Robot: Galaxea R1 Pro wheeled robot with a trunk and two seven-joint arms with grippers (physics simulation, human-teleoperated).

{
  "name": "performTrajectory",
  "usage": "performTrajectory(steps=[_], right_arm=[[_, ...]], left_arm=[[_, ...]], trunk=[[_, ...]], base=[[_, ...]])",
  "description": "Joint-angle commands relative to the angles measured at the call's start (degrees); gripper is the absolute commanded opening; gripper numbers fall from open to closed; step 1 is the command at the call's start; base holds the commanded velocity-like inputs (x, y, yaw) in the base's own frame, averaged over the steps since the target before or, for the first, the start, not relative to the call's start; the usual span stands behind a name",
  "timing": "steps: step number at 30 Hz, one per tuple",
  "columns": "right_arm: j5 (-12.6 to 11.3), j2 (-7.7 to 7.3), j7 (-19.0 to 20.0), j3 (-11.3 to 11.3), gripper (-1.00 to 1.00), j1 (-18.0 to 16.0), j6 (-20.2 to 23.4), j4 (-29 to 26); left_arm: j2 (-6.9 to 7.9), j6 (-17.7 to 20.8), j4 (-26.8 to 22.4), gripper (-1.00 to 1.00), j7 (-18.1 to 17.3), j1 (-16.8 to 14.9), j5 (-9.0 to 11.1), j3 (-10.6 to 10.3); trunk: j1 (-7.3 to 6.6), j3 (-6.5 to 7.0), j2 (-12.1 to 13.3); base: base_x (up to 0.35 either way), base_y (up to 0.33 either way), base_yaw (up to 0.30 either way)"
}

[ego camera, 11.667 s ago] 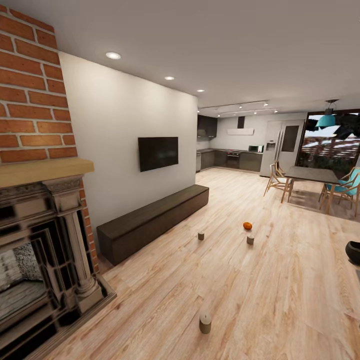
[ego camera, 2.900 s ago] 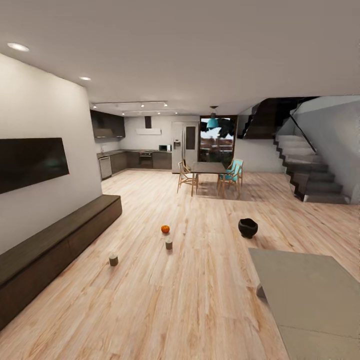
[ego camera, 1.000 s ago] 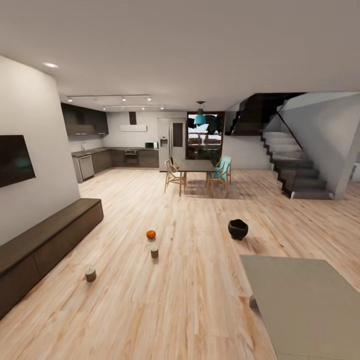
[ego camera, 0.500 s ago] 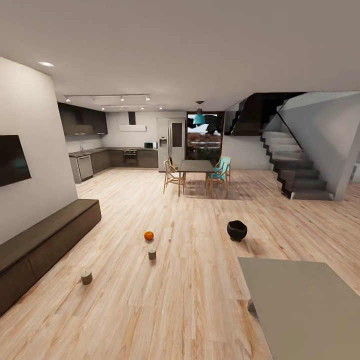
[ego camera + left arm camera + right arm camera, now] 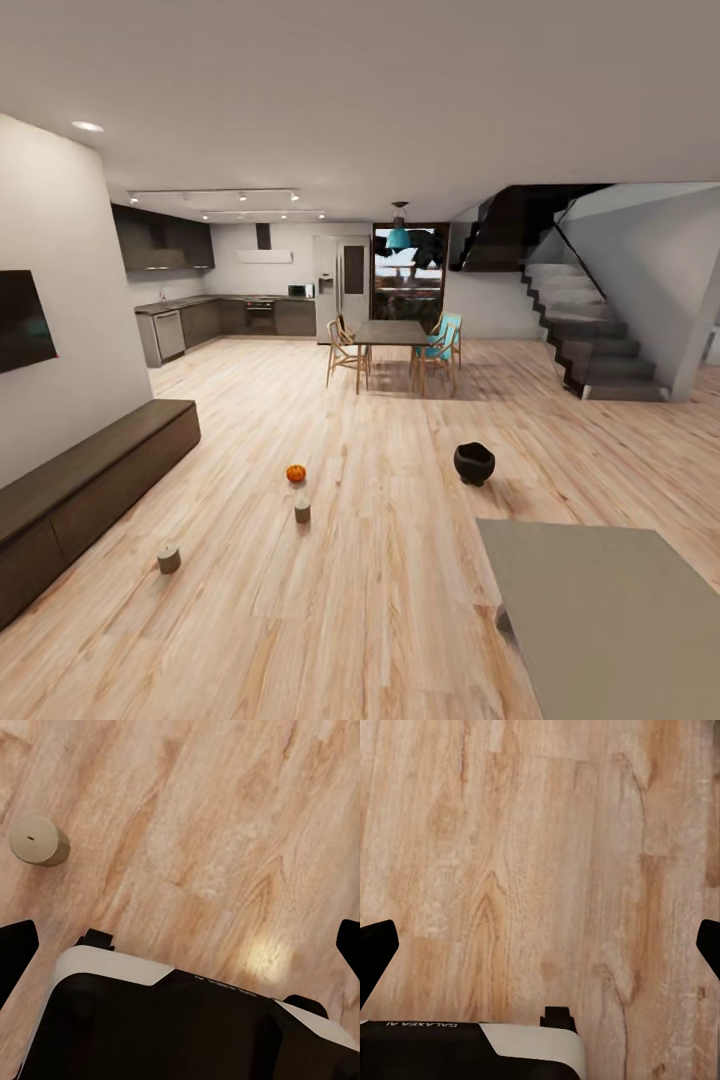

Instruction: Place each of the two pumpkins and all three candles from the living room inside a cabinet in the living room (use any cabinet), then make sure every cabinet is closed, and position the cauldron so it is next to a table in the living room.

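One orange pumpkin (image 5: 296,473) sits on the wood floor mid-room, with a stubby candle (image 5: 302,511) just in front of it. Another candle (image 5: 168,558) stands further left, near the long dark cabinet (image 5: 90,487), whose fronts are shut. The black cauldron (image 5: 474,463) rests on the floor beyond the grey-topped coffee table (image 5: 600,600), apart from it. In the left wrist view my left gripper (image 5: 182,945) is open over bare floor, with a candle (image 5: 37,840) standing close to my base. My right gripper (image 5: 542,945) is open above floorboards, nothing between its fingers.
A wall TV (image 5: 25,320) hangs above the cabinet. Far back are a dining table with chairs (image 5: 392,338), a kitchen (image 5: 250,310) and a staircase (image 5: 590,340) at right. Open floor lies between me and the pumpkin.
The head view has swung right, away from the brick fireplace, and crept on across the room; the pumpkin, candles and cauldron have only shifted in the picture, not on the floor.
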Motion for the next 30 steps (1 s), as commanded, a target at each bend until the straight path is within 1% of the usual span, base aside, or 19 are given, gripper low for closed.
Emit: performTrajectory(steps=[1, 9, 30], right_arm=[[0.0, 0.0, 0.0, 0.1, 1.0, 0.0, 0.3, -0.1], [0.0, -0.01, 0.0, 0.1, 1.0, 0.0, 0.3, -0.1], [0.0, 0.01, 0.0, 0.1, 1.0, 0.0, 0.3, -0.1]], left_arm=[[-0.05, 0.4, -0.1, 1.0, 0.0, 0.0, 0.3, 0.3], [-0.04, 0.4, -0.1, 1.0, 0.0, 0.0, 0.3, 0.3], [-0.04, 0.4, -0.1, 1.0, 0.0, 0.0, 0.3, 0.3]], trunk=[[0.03, -0.03, 0.0], [0.03, -0.03, 0.0], [0.03, -0.03, 0.0]], base=[[0.186, -0.139, 0.0], [0.145, -0.108, 0.0], [0.01, -0.007, 0.0]])
